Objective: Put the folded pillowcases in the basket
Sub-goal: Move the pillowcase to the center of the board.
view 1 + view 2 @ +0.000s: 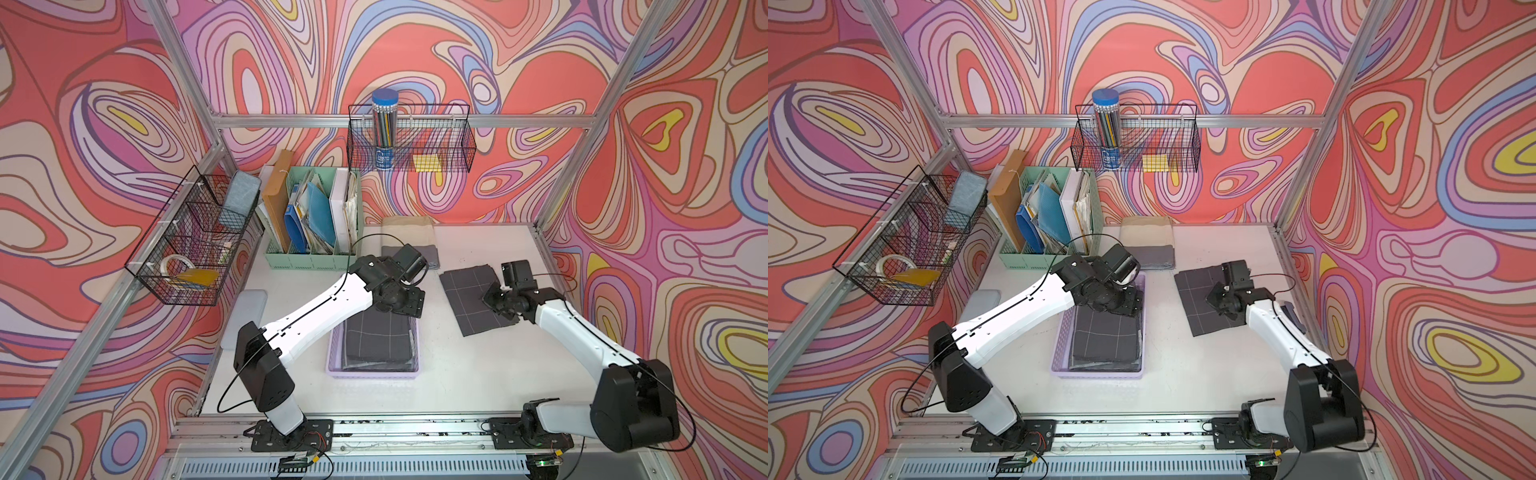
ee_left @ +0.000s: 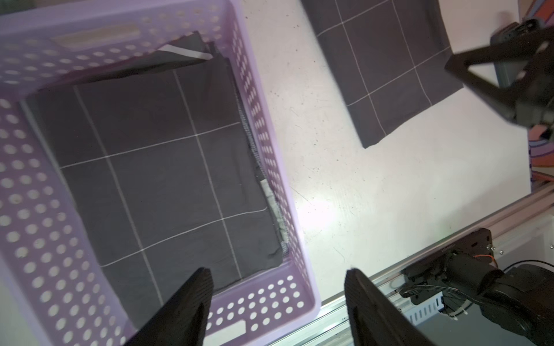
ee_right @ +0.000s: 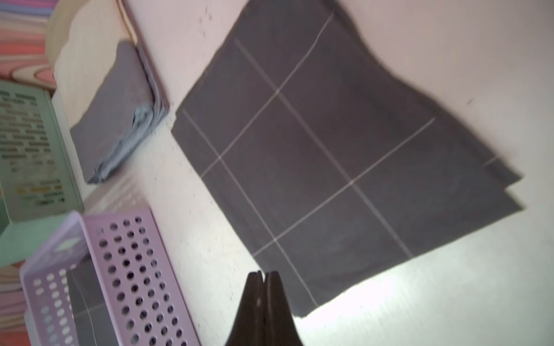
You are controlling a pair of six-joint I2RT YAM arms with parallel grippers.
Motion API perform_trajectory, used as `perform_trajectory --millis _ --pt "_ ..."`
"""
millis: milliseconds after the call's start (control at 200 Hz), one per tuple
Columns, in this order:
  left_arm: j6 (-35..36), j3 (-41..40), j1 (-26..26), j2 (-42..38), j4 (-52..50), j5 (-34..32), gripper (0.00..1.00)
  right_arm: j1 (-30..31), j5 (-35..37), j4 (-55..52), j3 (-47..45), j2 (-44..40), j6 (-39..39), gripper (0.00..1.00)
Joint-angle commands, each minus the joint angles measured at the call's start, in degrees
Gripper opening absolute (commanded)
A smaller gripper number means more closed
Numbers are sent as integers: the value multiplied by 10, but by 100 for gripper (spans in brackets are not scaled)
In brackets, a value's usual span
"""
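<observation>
1. Two dark pillowcases with white grid lines divide this scene. One folded pillowcase lies flat inside the lavender basket, on what looks like more folded cloth. Its edges sit close to the perforated walls.
2. Above the basket, the left gripper hangs with its jaws spread wide and nothing between them. By the look of it, the drop into the basket is done, and the empty hold leaves the fold undisturbed.
3. To the right of the basket, with bare table between them, a second pillowcase lies folded flat, one corner pointing back towards the basket.
4. Over that cloth's edge is the right gripper, its jaws pressed together and gripping nothing. The tips are clear of the fabric.
5. Closed tips suit pressing cloth down or sliding under an edge, not a pinch. The jaws would probably have to part before this cloth could be lifted towards the basket.
6. Behind the basket, a stack of beige and grey cloths rests beside a green file organiser. Both sit well outside the stretch between basket and second pillowcase, so that path is clear.
</observation>
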Motion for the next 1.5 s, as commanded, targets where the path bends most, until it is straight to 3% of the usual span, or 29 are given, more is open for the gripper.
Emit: perform_trajectory --millis 0,115,225,345,691,746,896,1016,1142,1217,1392,1497 --pt "-33 9 -15 41 62 43 73 -36 60 -40 44 102 -51 0" --pt "-45 43 -43 90 63 47 72 -53 60 -36 60 170 -45 0" --pt "-61 78 -66 143 68 52 73 -53 33 -29 18 178 -29 0" --pt "-73 105 -80 185 82 60 73 -53 51 -42 -43 116 -42 0" --pt "-83 117 -88 253 87 73 73 -51 -23 -71 -174 -22 -40 0" --pt "-83 118 -87 254 84 68 73 -52 -37 -72 -174 -29 -45 0" --pt "-79 115 -87 242 92 58 73 -53 21 -119 -88 -104 -23 0" --pt "-71 117 -87 234 89 49 72 -63 108 -124 3 -23 -61 0" --pt "-67 119 -87 227 72 45 72 -76 96 -114 68 137 -65 0" --pt "-65 111 -87 217 67 37 72 -76 99 -93 80 191 -58 0" --pt "-57 102 -86 208 65 23 73 -76 90 -74 40 210 -59 0" --pt "-55 105 -82 222 71 32 73 -59 65 -57 -34 171 -46 0"
